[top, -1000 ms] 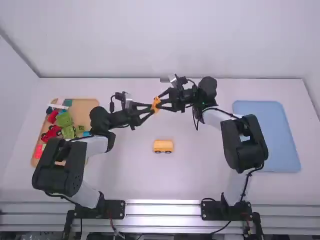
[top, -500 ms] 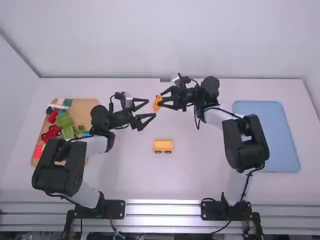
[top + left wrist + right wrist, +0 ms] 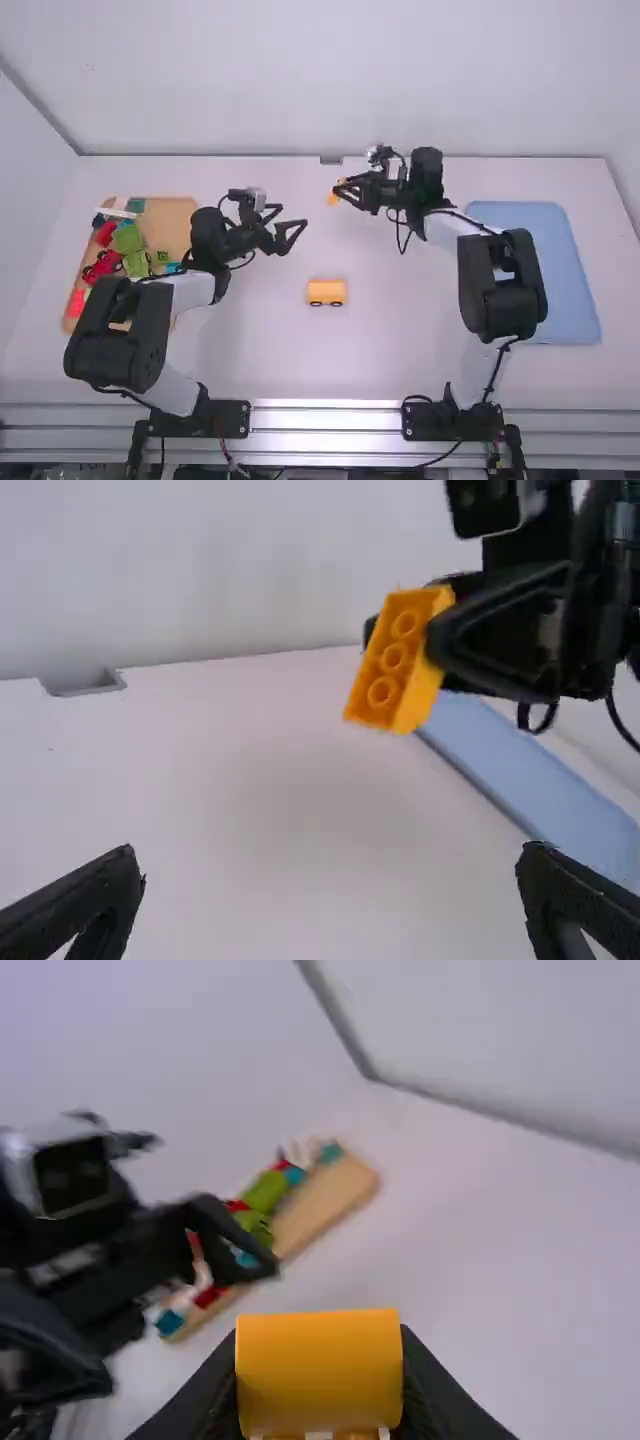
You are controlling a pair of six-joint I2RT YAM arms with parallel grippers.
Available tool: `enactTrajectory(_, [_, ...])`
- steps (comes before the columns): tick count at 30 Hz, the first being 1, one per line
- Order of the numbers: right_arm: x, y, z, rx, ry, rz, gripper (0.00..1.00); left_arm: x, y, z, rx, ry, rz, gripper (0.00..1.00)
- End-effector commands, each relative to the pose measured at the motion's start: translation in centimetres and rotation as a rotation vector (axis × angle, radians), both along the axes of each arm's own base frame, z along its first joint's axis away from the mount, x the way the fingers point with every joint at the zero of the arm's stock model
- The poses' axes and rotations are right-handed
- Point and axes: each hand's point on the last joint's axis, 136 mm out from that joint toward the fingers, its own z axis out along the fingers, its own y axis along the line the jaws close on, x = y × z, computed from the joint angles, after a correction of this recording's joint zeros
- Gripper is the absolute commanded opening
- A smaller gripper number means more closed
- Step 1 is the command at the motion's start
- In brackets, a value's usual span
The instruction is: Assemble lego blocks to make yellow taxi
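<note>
Around the orange-yellow block [image 3: 335,192], above the far middle of the table, my right gripper [image 3: 340,190] is shut. In the right wrist view that block [image 3: 320,1370] sits between the fingertips of the right gripper [image 3: 320,1380]; the left wrist view shows round sockets on the block [image 3: 392,665]. My left gripper [image 3: 294,228] stands open left of it in the high view, and the left gripper [image 3: 330,870] has nothing between its fingers. A yellow car body with dark wheels [image 3: 326,292] rests upright on the table, nearer the camera.
At the left, a wooden tray [image 3: 172,215] holds red, green and blue blocks and a red car, partly behind the left arm. A blue tray [image 3: 540,260] lies at the right, partly under the right arm.
My left gripper has opened, let go of the orange-yellow block and drawn back slightly left. The right gripper has moved right with the block, and the arms are now apart.
</note>
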Motion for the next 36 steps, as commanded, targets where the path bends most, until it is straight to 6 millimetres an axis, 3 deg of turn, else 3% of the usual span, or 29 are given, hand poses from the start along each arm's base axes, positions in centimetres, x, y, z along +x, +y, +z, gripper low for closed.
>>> enactTrajectory(1, [1.8, -0.6, 2.0, -0.165, -0.2, -0.1, 0.11, 0.0, 0.4, -0.6, 0.061, -0.049, 0.001, 0.99])
enactTrajectory(7, [-0.1, -2.3, -0.7, -0.597, -0.196, -0.134, 0.11, 0.4, 0.4, -0.6, 0.077, -0.049, 0.005, 0.99])
enactTrajectory(13, [-5.5, -5.9, -4.4, -1.059, -0.122, 0.037, 0.08, 0.7, 0.4, -0.8, 0.115, -0.053, -0.005, 0.99])
enactTrajectory(18, [-10.3, -7.9, -7.0, -1.274, -0.136, 0.307, 0.08, 0.7, 0.4, -0.9, 0.115, -0.043, -0.005, 0.99])
enactTrajectory(22, [-12.1, -8.8, -8.9, -1.38, -0.159, 0.414, 0.1, 0.7, 0.4, -0.9, 0.115, -0.042, -0.005, 0.99])
enactTrajectory(30, [-15.2, -8.6, -13.0, -1.418, -0.204, 0.57, 0.17, 0.7, 0.4, -0.9, 0.115, -0.042, -0.006, 0.99])
enactTrajectory(36, [-15.8, -8.2, -14.9, -1.393, -0.226, 0.571, 0.18, 0.7, 0.4, -0.9, 0.115, -0.042, -0.006, 0.99])
